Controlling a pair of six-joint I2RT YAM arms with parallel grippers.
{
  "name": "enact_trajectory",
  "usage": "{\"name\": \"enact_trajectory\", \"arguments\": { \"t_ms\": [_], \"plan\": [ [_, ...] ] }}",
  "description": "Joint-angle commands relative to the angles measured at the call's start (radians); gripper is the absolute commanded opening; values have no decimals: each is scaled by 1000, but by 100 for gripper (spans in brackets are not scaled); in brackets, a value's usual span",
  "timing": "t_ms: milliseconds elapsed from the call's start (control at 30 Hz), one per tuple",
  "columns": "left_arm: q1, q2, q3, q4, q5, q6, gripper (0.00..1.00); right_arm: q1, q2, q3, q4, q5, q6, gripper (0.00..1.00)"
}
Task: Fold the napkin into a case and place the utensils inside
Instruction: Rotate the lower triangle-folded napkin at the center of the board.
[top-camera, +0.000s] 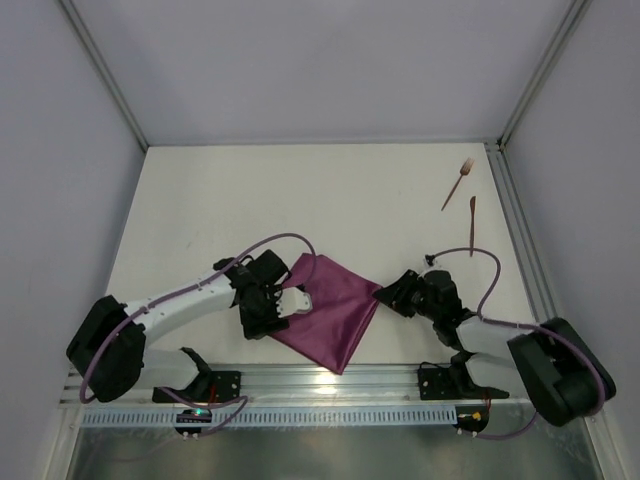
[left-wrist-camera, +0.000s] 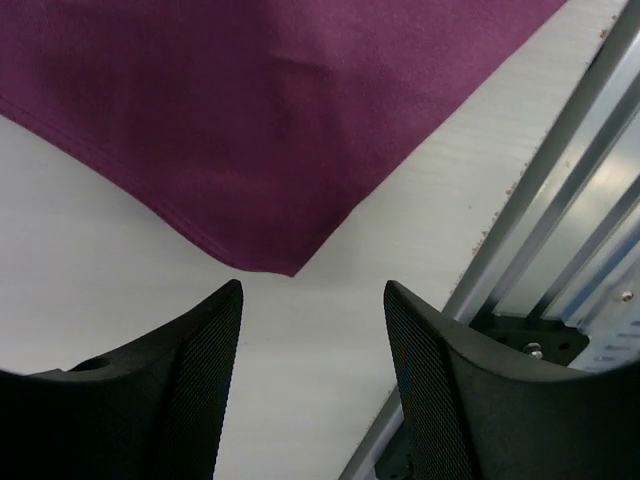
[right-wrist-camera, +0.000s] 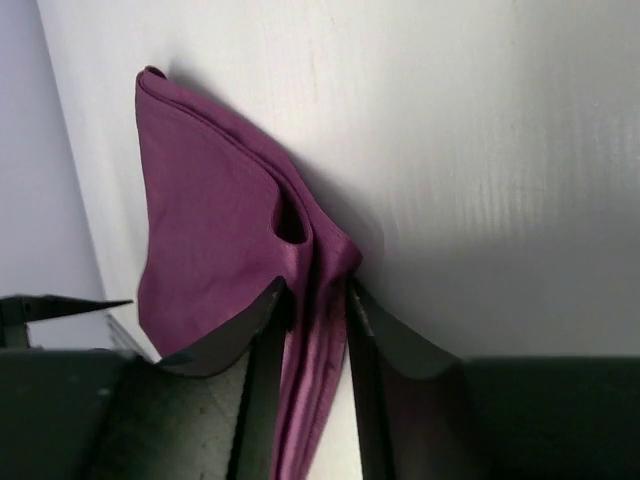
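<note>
napkin (top-camera: 335, 305) pinched at its right corner, left corner free

the napkin lies on the surface (top-camera: 250, 200) close to the near edge, between the two arms. it is a rough diamond, a little longer from far to near than from side to side. it is not yet the narrow case the task wants, so i judge the folding is unfinished.

the right end effector (right-wrist-camera: 315, 288) sits at the cloth's right corner. its jaws stand close on either side of a bunched, doubled fold that rises off the surface. it looks to be grasping the napkin there, though how firmly cannot be told.

the left end effector (left-wrist-camera: 312, 300) is released. its jaws are spread wide and nothing is between them. one corner of the cloth lies flat on the surface just ahead of the gap, apart from both jaws.

the coming move likely turns on that corner. it is straight ahead of the left end effector, which would have to go forward and down to take it.

the fork (top-camera: 461, 182) and knife (top-camera: 472, 212) lie side by side at the far right, well apart from the cloth and nearer the right arm.
</note>
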Motion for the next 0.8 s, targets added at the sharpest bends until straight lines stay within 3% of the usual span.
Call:
{"name": "enact_trajectory", "arguments": {
  "t_ms": [0,67,100,200,267,433,600,767],
  "plan": [
    [-23,48,0,119,-61,24,60,9,-180,-14,-399,120,-108,37],
    [-23,94,-9,191,-115,26,58,9,-345,46,-590,159,-200,48],
    [-23,106,-12,211,-130,26,54,11,-392,67,-652,182,-220,62],
    [-23,138,-34,284,-202,16,48,9,-473,143,-758,173,-286,72],
    [-23,156,-51,362,-253,13,44,8,-455,215,-789,170,-337,73],
    [-23,204,-103,551,-464,30,33,-15,-181,399,-746,20,-479,75],
    [10,302,-77,850,-575,113,34,-26,-10,519,-698,-15,-549,74],
    [161,442,130,927,-535,136,41,-29,21,592,-714,-64,-642,73]
  ]
}}
